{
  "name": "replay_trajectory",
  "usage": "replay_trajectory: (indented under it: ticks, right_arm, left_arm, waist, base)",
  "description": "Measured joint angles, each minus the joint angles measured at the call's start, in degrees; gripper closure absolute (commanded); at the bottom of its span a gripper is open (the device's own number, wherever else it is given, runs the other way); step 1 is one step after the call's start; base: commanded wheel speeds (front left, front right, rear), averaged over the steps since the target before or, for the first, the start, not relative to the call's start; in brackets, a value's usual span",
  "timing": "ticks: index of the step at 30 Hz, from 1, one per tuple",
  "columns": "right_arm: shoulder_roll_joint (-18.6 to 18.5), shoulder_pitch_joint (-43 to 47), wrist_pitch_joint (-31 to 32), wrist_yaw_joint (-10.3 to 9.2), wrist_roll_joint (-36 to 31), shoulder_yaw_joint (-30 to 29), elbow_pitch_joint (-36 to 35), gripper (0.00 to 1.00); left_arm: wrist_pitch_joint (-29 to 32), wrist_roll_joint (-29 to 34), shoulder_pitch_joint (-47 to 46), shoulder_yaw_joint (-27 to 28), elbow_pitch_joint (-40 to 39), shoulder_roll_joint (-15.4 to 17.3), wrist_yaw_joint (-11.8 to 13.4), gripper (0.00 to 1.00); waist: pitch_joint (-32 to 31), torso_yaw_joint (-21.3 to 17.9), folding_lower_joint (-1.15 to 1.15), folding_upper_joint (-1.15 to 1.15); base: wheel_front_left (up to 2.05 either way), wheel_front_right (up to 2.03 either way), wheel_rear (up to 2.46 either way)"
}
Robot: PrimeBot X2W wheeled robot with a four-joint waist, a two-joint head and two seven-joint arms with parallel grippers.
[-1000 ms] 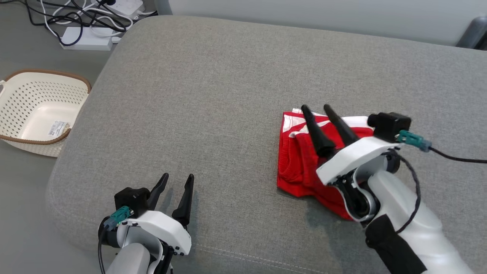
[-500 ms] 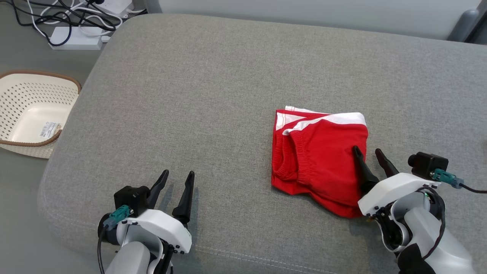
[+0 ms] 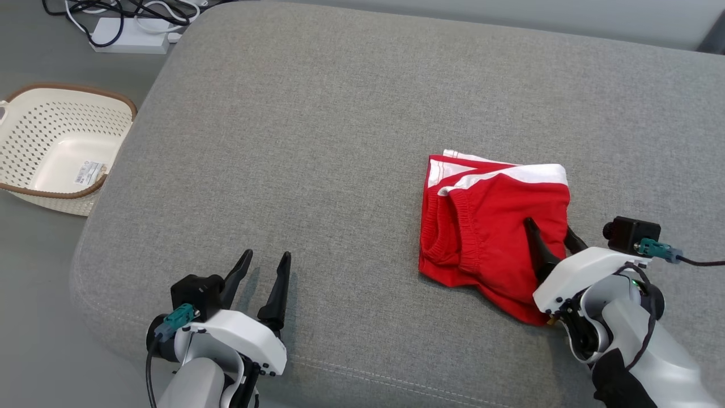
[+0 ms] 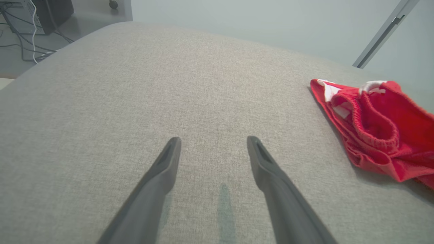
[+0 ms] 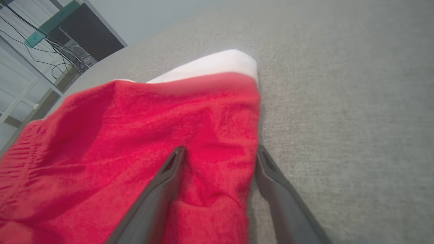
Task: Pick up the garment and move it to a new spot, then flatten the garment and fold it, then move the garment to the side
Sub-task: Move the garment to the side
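Note:
The garment is red shorts with white trim, lying folded on the grey cushion, right of centre. My right gripper is open at the garment's near right edge. In the right wrist view the garment has one finger resting on the red cloth and the other on the cushion beside it, so the cloth edge lies inside the right gripper. My left gripper stands open and empty near the cushion's front left. In the left wrist view the left gripper points over bare fabric, with the garment off to the right.
A cream perforated basket with a brown rim sits on the floor left of the cushion. A white power strip and tangled cables lie beyond the far left corner. The cushion's rounded front edge runs behind both grippers.
My right gripper has drawn back from over the middle of the garment to its near right edge. The head camera has shifted. The left arm and the garment have stayed put.

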Motion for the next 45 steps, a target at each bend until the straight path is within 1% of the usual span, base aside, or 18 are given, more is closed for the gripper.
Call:
replay_trajectory:
  ticks: [2, 3, 4, 5, 10, 17, 23, 29, 35, 41, 45]
  right_arm:
    - [-0.1, -0.8, 1.1, 0.0, -0.3, 0.4, 0.8, 0.54]
    - [0.0, -1.1, 1.6, 0.0, -0.5, 0.5, 1.1, 0.66]
    - [0.0, -1.5, 1.9, 0.0, -0.5, 0.7, 1.4, 0.95]
    - [0.0, -1.9, 2.2, 0.0, -0.5, 0.8, 1.6, 1.0]
    - [0.2, -2.2, 1.9, 0.0, -0.9, 1.2, 2.0, 1.0]
    - [0.1, -2.0, -1.1, 0.0, -2.4, 0.0, 2.2, 1.0]
    - [0.2, 2.2, -1.6, 0.0, -2.3, -1.2, 1.8, 1.0]
    - [0.4, 7.1, -2.0, 0.0, -2.1, -1.3, 1.2, 1.0]
    - [-0.2, 9.5, -2.0, 0.0, -1.9, -1.6, 0.7, 1.0]
    - [-1.2, 10.6, -2.0, 0.0, -1.9, -2.2, 0.2, 1.0]
    - [-1.5, 11.2, -2.0, 0.0, -1.9, -3.3, 0.1, 1.0]
  left_arm:
    - [0.0, -0.2, 0.0, 0.0, -0.1, 0.0, 0.0, 0.0]
    - [0.0, -0.4, 0.0, -0.1, -0.1, 0.0, 0.0, 0.0]
    - [0.0, -0.4, 0.0, -0.1, -0.1, 0.0, 0.0, 0.0]
    - [0.0, -0.4, 0.0, -0.1, -0.1, 0.0, 0.0, 0.0]
    - [0.0, -0.5, -0.1, -0.1, -0.3, 0.0, 0.0, 0.0]
    - [0.0, -0.5, 0.0, 0.3, -0.3, 0.0, 0.0, 0.0]
    - [0.0, -0.4, 1.5, 0.6, -1.5, 0.1, 0.1, 0.0]
    - [0.0, 0.2, 4.5, 1.0, -2.8, 0.2, 0.5, 0.0]
    - [0.0, 0.6, 6.6, 1.6, -4.1, 0.3, 1.0, 0.0]
    - [0.0, 1.1, 7.4, 2.5, -6.2, 0.4, 1.0, 0.0]
    - [0.0, 1.2, 7.4, 2.7, -7.4, 0.4, 1.0, 0.0]
  waist:
    - [0.2, 0.3, 0.0, 0.0]
    - [0.3, 0.4, 0.0, 0.0]
    - [0.4, 0.5, 0.0, 0.0]
    - [0.4, 0.6, 0.0, 0.0]
    - [0.4, 0.6, 0.0, 0.0]
    - [-1.7, -0.1, 0.0, 0.0]
    - [-5.3, -2.1, 0.0, 0.0]
    - [-8.5, -6.9, 0.0, 0.0]
    - [-10.8, -13.2, 0.0, 0.0]
    - [-11.7, -19.5, 0.0, 0.0]
    - [-11.6, -22.7, 0.0, 0.0]
  base:
    - [0.0, 0.0, 0.0]
    - [0.0, 0.0, 0.0]
    - [0.0, 0.0, 0.0]
    - [0.0, 0.0, 0.0]
    - [0.0, 0.0, 0.0]
    - [0.0, 0.0, 0.0]
    - [0.0, 0.0, 0.0]
    - [0.0, 0.0, 0.0]
    - [0.0, 0.0, 0.0]
    - [0.0, 0.0, 0.0]
    - [0.0, 0.0, 0.0]
